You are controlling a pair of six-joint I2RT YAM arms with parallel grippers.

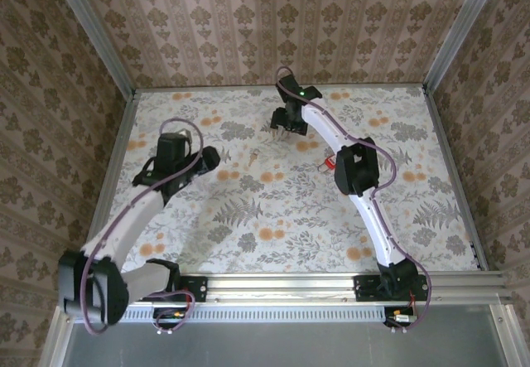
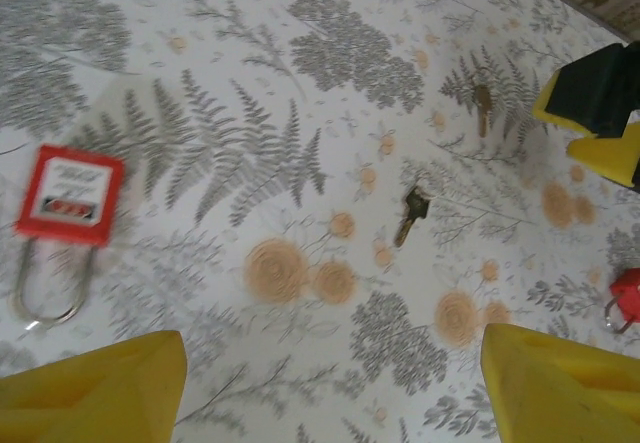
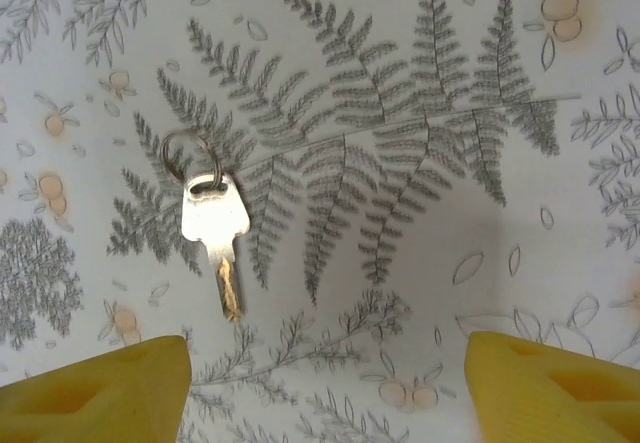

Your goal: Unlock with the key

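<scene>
Two arms reach over the flowered counter [image 1: 273, 210]. The left arm [image 1: 132, 214] has its jaws spread and empty, and so has the right arm [image 1: 325, 131], which hangs over the far middle. A red padlock [image 2: 68, 195] lies flat ahead of the left jaws. The key [image 3: 215, 225] lies on the counter just ahead of the right jaws, apart from them. I judge the step in hand is taking up the key; the padlock is not yet touched. Next the right jaws must come down and pinch the thin head, which sits tight to the surface, so a slip is easy. The key is silver, its blade brassy, with a wire ring [image 3: 188, 156] through the head.
</scene>
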